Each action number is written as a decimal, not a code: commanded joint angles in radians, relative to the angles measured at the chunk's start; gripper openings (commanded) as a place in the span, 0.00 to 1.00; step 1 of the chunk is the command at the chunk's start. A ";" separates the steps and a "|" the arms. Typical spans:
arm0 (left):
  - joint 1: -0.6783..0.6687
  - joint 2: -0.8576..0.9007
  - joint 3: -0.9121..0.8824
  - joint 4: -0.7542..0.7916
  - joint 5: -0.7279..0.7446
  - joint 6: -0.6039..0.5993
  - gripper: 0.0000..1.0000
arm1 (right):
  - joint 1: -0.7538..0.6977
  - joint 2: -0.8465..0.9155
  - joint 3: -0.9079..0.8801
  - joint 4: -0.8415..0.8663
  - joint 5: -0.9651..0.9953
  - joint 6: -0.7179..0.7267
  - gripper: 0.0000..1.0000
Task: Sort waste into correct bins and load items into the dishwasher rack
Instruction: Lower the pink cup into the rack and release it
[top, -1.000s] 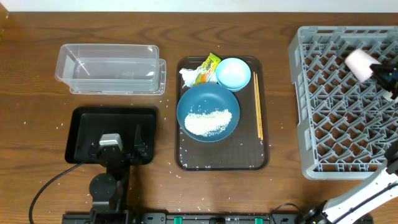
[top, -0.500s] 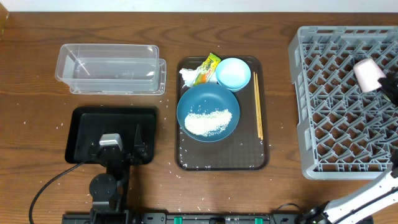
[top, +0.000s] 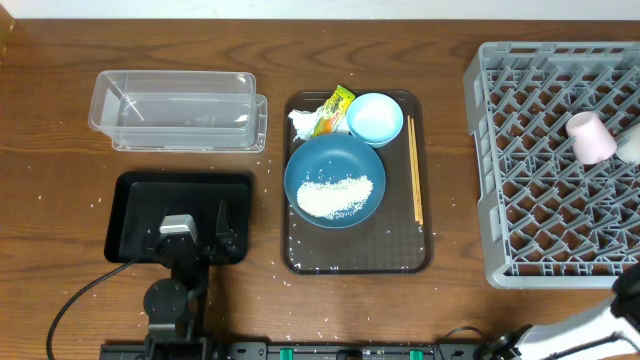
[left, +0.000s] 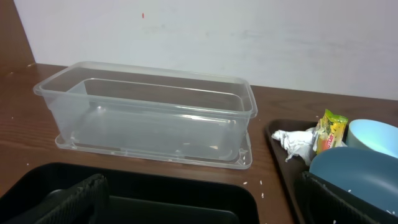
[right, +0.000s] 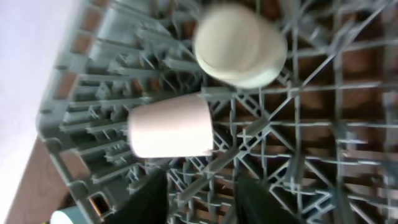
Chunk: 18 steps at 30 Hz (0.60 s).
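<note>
Right gripper: the right gripper (right: 202, 199) has let go. Its two dark fingers stand apart at the bottom of the wrist view, with only lattice between them.
Pink cup: the pink cup (top: 592, 137) lies on its side on the rack (top: 530, 200), in the upper right part, just clear of the fingertips.
White cup: the white cup (top: 631, 146) sits just beside the pink cup, against the overhead frame's right border and partly cut off by it.
Rack edges: the low grey walls show on the left and near sides, while the right side runs out of frame.
Left gripper: the left gripper (left: 200, 186) has its jaws spread wide and holds nothing. It hangs over the black tray (top: 140, 215).
Clear tub: the clear tub (top: 175, 110) stands behind the black tray, and the two rims are near but apart.
Brown tray: the brown tray (top: 350, 250) sits mid-table and carries the dark-blue dish (top: 320, 160) with rice (top: 335, 195) heaped in it.
Far end of the tray: the light-blue bowl (top: 375, 117), tissue (top: 303, 122) and wrapper (top: 335, 108) crowd together, with the bowl touching the dish rim.
Chopsticks: the chopsticks (top: 415, 170) lie lengthwise along the tray's right lip.
Open room: a strip of bare table (top: 450, 150) separates the brown tray from the rack — a narrower strip runs between the tub and the tray.
</note>
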 joint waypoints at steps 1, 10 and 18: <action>0.000 -0.006 -0.019 -0.036 -0.027 0.012 0.98 | 0.031 -0.052 0.002 0.018 0.052 0.029 0.42; 0.000 -0.006 -0.019 -0.036 -0.027 0.012 0.98 | 0.224 0.005 0.001 0.080 0.058 -0.039 0.01; 0.000 -0.006 -0.019 -0.036 -0.028 0.012 0.98 | 0.375 0.118 0.001 0.135 0.217 -0.035 0.01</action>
